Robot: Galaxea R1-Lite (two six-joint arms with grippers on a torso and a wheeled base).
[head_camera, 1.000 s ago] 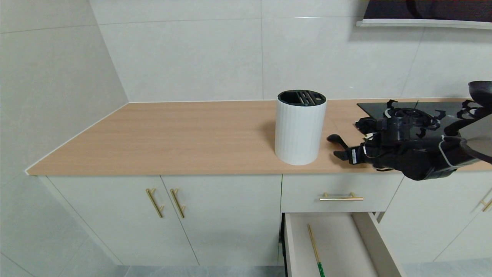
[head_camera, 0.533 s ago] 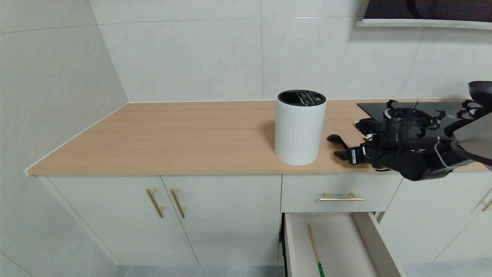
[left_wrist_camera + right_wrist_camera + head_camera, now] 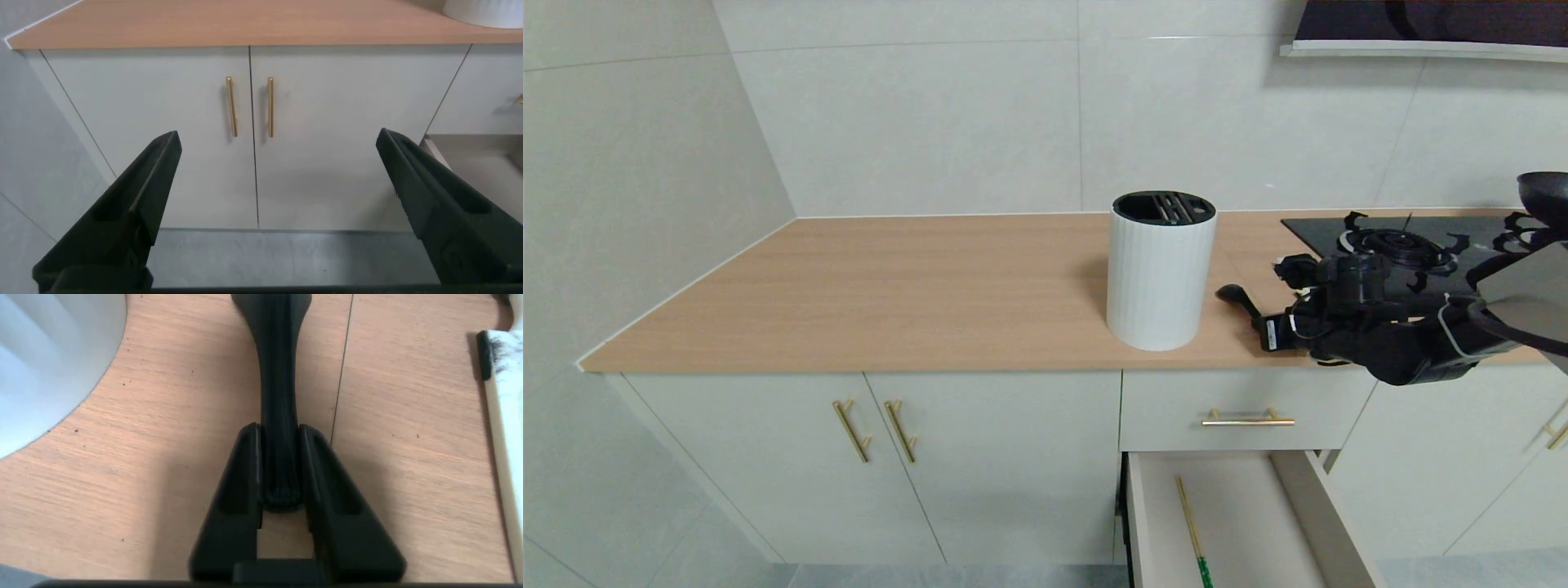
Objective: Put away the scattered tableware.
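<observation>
A black utensil (image 3: 1235, 296) lies flat on the wooden countertop (image 3: 931, 294), just right of the white cylindrical utensil holder (image 3: 1161, 278) with a black slotted top. My right gripper (image 3: 1267, 325) is low over the counter with its fingers pressed on both sides of the utensil's black handle (image 3: 278, 392); the right gripper (image 3: 279, 434) is shut on it. The holder's white wall (image 3: 49, 359) stands close beside it. My left gripper (image 3: 278, 163) hangs open, holding nothing, in front of the lower cabinet doors (image 3: 253, 139).
Below the counter a drawer (image 3: 1241, 523) stands pulled out with a chopstick (image 3: 1192, 531) lying in it. A black gas stove (image 3: 1405, 237) and a dark pan (image 3: 1543, 188) are at the right. A white strip with a dark end (image 3: 494, 416) lies near the handle.
The right gripper's fingers have drawn together onto the utensil handle; the lower finger that stuck out earlier has pulled in. Holder and drawer are unchanged.
</observation>
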